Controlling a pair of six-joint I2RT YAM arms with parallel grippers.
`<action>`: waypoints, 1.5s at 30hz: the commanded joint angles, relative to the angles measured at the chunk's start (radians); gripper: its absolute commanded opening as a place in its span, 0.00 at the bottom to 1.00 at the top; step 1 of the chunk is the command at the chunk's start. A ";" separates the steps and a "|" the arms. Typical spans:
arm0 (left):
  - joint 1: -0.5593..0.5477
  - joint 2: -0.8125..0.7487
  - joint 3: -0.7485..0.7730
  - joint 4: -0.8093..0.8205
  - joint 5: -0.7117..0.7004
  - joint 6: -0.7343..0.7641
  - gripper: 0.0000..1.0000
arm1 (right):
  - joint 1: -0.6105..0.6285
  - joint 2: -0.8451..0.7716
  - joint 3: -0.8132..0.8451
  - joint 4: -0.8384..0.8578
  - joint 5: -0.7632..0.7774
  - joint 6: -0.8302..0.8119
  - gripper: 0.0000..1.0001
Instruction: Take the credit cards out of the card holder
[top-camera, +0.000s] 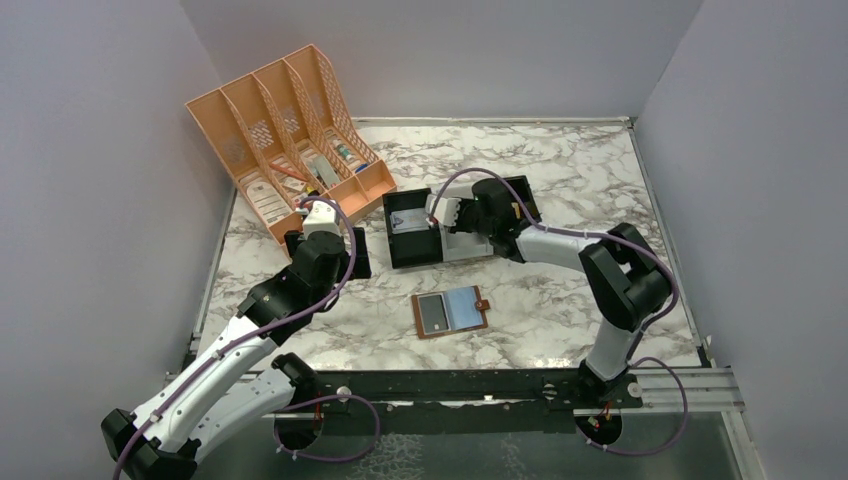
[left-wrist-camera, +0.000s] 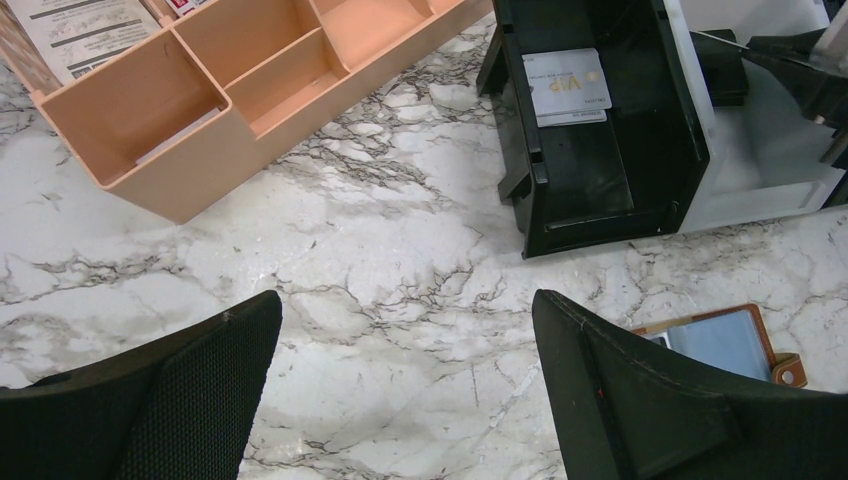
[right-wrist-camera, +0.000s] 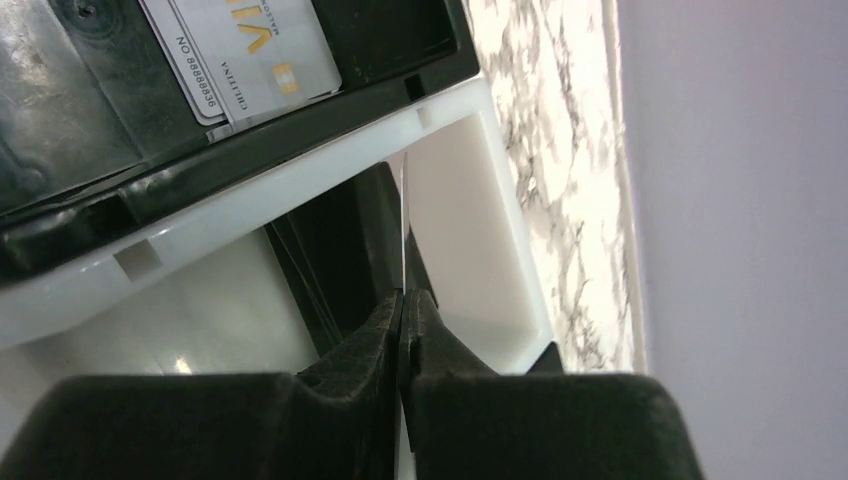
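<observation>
Marbled desk (top-camera: 560, 170) carries the card holder (top-camera: 451, 313), spread open between both arms. Right jaws pinch a credit card (right-wrist-camera: 404, 225) edge-on over the white tray (right-wrist-camera: 470, 220); left jaws gape, empty.

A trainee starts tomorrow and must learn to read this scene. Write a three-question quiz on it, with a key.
1. True or false: the left end effector is shut on a card.
2. Fill in: the right end effector pinches a thin ____, seen edge-on.
3. The VIP card lies: A) in the left end effector, B) in the black tray, C) in the right end effector.
Key: 1 false; 2 card; 3 B.
</observation>
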 joint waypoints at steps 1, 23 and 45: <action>-0.001 -0.004 -0.015 0.001 -0.011 0.014 0.99 | -0.021 -0.048 0.013 -0.065 -0.140 -0.116 0.01; -0.001 0.005 -0.015 0.001 -0.011 0.020 0.99 | -0.049 0.071 0.073 -0.073 -0.134 -0.196 0.06; 0.001 0.023 -0.015 0.002 0.002 0.021 0.99 | -0.051 0.008 0.116 -0.185 -0.150 -0.101 0.30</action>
